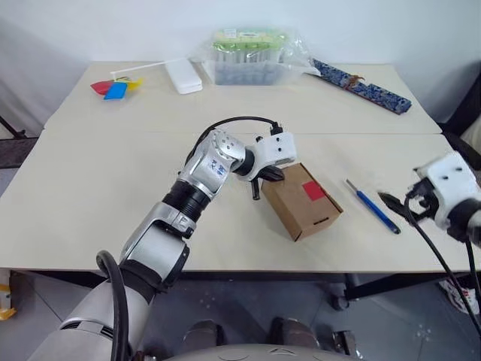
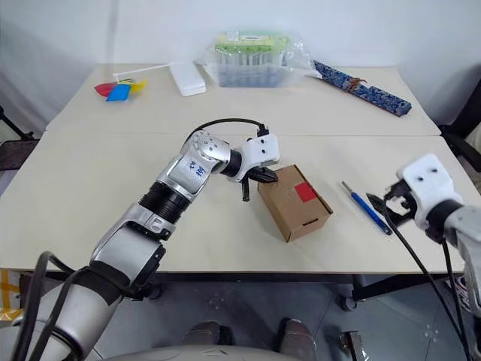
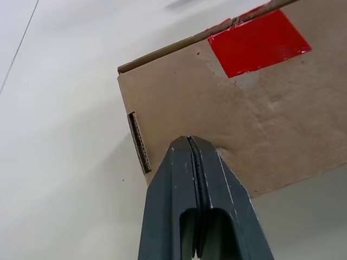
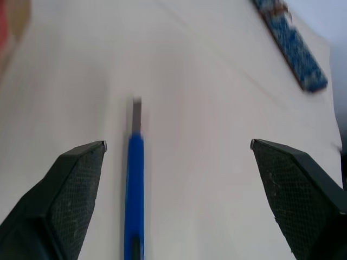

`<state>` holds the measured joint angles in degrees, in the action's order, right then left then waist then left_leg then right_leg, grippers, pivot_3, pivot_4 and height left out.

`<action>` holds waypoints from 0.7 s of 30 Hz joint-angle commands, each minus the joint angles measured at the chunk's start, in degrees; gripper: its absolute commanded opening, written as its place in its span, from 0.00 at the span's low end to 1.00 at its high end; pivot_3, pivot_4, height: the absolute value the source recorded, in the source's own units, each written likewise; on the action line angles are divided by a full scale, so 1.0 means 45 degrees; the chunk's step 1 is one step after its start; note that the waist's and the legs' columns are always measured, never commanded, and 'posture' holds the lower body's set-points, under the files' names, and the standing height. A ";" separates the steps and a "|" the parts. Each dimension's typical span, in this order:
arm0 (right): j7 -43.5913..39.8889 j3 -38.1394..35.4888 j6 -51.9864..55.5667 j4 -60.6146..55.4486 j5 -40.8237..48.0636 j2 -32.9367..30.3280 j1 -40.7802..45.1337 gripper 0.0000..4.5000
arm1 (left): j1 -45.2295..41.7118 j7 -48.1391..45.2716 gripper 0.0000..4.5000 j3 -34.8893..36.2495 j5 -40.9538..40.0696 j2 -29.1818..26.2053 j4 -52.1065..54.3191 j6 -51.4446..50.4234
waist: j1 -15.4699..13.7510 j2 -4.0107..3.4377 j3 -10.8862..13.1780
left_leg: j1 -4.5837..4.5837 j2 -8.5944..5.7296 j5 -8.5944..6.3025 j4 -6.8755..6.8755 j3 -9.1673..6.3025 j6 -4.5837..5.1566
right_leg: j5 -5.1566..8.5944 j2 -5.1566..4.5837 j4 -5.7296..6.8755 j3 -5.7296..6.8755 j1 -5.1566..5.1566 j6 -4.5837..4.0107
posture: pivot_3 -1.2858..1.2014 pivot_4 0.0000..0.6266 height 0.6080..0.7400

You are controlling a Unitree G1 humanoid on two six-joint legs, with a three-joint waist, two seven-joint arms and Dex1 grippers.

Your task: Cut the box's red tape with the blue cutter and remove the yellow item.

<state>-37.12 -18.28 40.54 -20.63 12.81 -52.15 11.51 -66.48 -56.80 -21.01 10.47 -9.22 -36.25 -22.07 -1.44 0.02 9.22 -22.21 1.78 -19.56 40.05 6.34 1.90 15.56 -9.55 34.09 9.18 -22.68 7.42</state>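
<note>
the box (image 1: 301,201), a small brown cardboard carton with the red tape (image 1: 313,190) stuck across its top flap seam, lies on the table (image 1: 90,188) a little in from the near edge and right of the middle, and the left gripper (image 1: 259,183), its two black fingers pressed together with nothing between them, has its tips against the carton's left end. the blue cutter (image 1: 375,207) lies flat on the table just right of the carton, nearer the right edge, with the right gripper (image 4: 179,162) above it, fingers spread wide and empty.
</note>
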 commanded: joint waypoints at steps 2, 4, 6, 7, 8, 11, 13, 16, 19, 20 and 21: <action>-0.0607 0.1698 -0.0013 0.1285 -0.0322 -0.0418 0.1356 0.80 | 0.0177 -0.0390 0.00 0.0633 -0.0824 -0.0114 0.0009 -0.0587 | -0.0005 -0.0003 0.0020 | -0.0017 -0.0014 0.0000 0.0000 0.0006 0.0001 | -0.0001 0.0001 -0.0009 0.0004 -0.0006 0.0001 | 0.52 0.24 1.00; -0.0859 0.2401 -0.0423 0.2023 -0.0559 -0.0405 0.1975 0.66 | 0.0007 -0.0436 0.00 0.1089 -0.1203 -0.0363 0.0181 -0.1016 | 0.0027 -0.0015 0.0072 | -0.0026 -0.0037 -0.0002 0.0001 0.0021 0.0005 | -0.0004 0.0001 -0.0012 0.0000 -0.0017 0.0008 | 0.52 0.24 1.00; -0.1044 0.2886 -0.0673 0.2683 -0.0693 -0.0368 0.2534 0.50 | -0.0101 -0.0570 0.00 0.1375 -0.1466 -0.0718 0.0373 -0.1406 | 0.0045 -0.0022 0.0105 | -0.0030 -0.0042 -0.0001 -0.0002 0.0047 0.0004 | -0.0007 0.0005 -0.0010 -0.0004 -0.0032 0.0013 | 0.52 0.24 1.00; -0.1144 0.3072 -0.0768 0.2950 -0.0740 -0.0359 0.2754 0.42 | -0.0138 -0.0640 0.00 0.1471 -0.1572 -0.0892 0.0460 -0.1585 | 0.0060 -0.0025 0.0119 | -0.0035 -0.0042 0.0000 -0.0002 0.0067 0.0003 | -0.0007 0.0008 -0.0005 -0.0004 -0.0037 0.0014 | 0.52 0.24 1.00; -0.1326 0.3401 -0.0958 0.3393 -0.0904 -0.0428 0.3036 0.35 | -0.0167 -0.0761 0.00 0.1588 -0.1667 -0.1242 0.0589 -0.1808 | 0.0064 -0.0027 0.0127 | -0.0036 -0.0040 0.0002 -0.0005 0.0095 -0.0001 | -0.0007 0.0014 -0.0004 -0.0005 -0.0043 0.0014 | 0.52 0.24 1.00; -0.2079 0.4575 -0.1595 0.4642 -0.1311 -0.0223 0.4039 0.12 | 0.0305 -0.1411 0.00 0.1956 -0.1911 -0.2979 0.1509 -0.3107 | 0.0301 -0.0023 0.0156 | -0.0039 -0.0031 0.0009 -0.0016 0.0124 -0.0014 | -0.0007 0.0026 -0.0002 -0.0005 -0.0054 0.0014 | 0.52 0.24 1.00; -0.2492 0.5067 -0.1804 0.4982 -0.1442 -0.0121 0.4383 0.02 | 0.0887 -0.1726 0.00 0.1912 -0.2142 -0.3702 0.2426 -0.4008 | 0.0384 -0.0024 0.0157 | -0.0039 -0.0026 0.0015 -0.0038 0.0124 -0.0024 | -0.0007 0.0030 0.0009 -0.0016 -0.0082 0.0014 | 0.52 0.24 1.00; -0.3150 0.5497 -0.1914 0.4942 -0.1447 -0.0156 0.4567 0.02 | 0.2248 -0.1945 0.00 0.1778 -0.2733 -0.4229 0.4664 -0.5665 | 0.0332 -0.0026 0.0157 | -0.0038 -0.0027 0.0019 -0.0070 0.0126 -0.0035 | -0.0008 0.0029 0.0045 -0.0017 -0.0122 0.0019 | 0.52 0.24 1.00; -0.3632 0.5724 -0.1896 0.4698 -0.1299 0.0081 0.4774 0.02 | 0.3549 -0.1594 0.00 0.1646 -0.3300 -0.4180 0.6787 -0.7202 | 0.0189 -0.0021 0.0162 | -0.0077 -0.0031 0.0017 -0.0045 0.0116 -0.0039 | -0.0015 0.0028 0.0100 -0.0014 -0.0150 0.0033 | 0.52 0.24 1.00; -0.3764 0.5828 -0.1866 0.4574 -0.1258 0.0204 0.4870 0.02 | 0.3931 -0.1321 0.00 0.1624 -0.3473 -0.3994 0.7337 -0.7660 | 0.0149 -0.0020 0.0163 | -0.0112 -0.0031 0.0017 -0.0024 0.0114 -0.0039 | -0.0015 0.0028 0.0099 -0.0013 -0.0174 0.0034 | 0.52 0.24 1.00; -0.3904 0.5931 -0.1826 0.4442 -0.1230 0.0287 0.4945 0.02 | 0.4228 -0.1040 0.00 0.1619 -0.3621 -0.3808 0.7781 -0.8027 | 0.0086 -0.0018 0.0164 | -0.0139 -0.0031 0.0017 -0.0006 0.0111 -0.0039 | -0.0015 0.0029 0.0098 -0.0012 -0.0190 0.0033 | 0.52 0.24 1.00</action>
<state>-53.51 8.74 32.63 1.73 6.79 -50.98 32.70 -47.45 -63.07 -14.09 -4.13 -26.93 -6.62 -55.66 -1.05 -0.06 9.96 -22.90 1.63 -19.48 40.10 6.81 1.72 15.49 -9.42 34.54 9.15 -23.54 7.57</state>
